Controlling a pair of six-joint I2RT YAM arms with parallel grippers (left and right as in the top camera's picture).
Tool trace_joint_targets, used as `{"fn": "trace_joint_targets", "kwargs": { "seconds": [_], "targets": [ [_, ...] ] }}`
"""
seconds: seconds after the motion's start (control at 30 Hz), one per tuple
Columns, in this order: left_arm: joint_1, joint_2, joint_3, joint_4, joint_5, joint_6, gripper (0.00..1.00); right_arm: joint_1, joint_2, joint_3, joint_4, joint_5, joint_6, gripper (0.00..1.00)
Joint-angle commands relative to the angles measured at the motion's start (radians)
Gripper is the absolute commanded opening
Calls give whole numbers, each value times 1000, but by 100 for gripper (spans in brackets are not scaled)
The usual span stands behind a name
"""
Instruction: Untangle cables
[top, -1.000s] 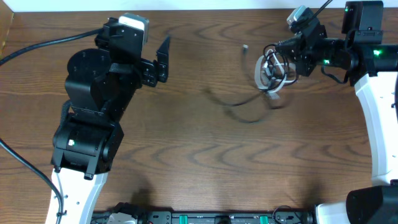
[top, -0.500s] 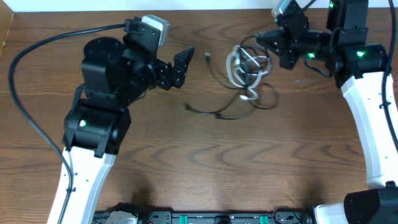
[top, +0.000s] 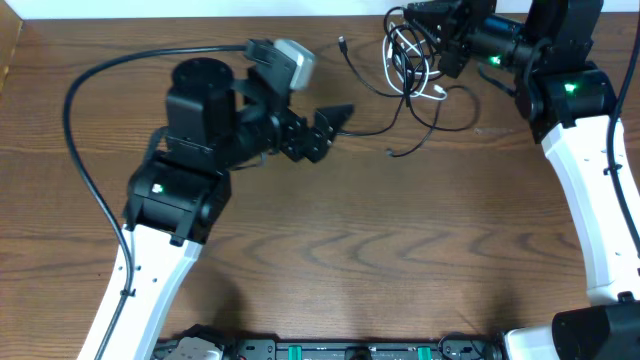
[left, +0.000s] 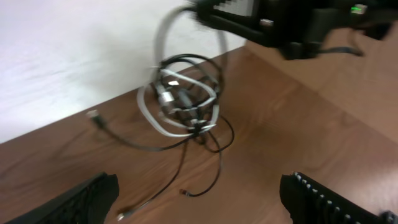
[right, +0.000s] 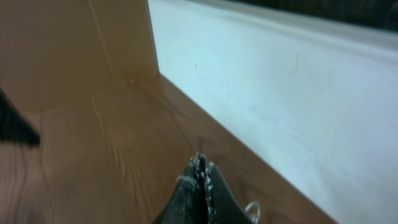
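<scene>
Hanging from the right pincer, which is clenched on them, the tangled cables dangle above the bench overhead; the left pincer gapes nearby. Its wrist view shows the cables ahead of spread fingers. The right wrist view shows its fingers pressed together.

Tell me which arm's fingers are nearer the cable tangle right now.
Right. The right fingers are shut on the cable tangle, holding a black cable. The left fingers stand open and apart from it, off to its left side.

A robotics lab: left arm and right arm at a wooden table by a white wall.
</scene>
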Motion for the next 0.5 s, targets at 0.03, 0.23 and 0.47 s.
{"fn": "trace_joint_targets", "kwargs": {
  "seconds": [0.03,0.23,0.47],
  "targets": [
    [-69,52,32,19,22,-39,87,13,-3,20,88,-21,119,1],
    [-75,130,32,49,20,-92,83,13,-25,26,121,-25,147,1],
    [-109,159,32,106,19,-114,68,22,-47,29,166,-37,197,1]
  ]
}}
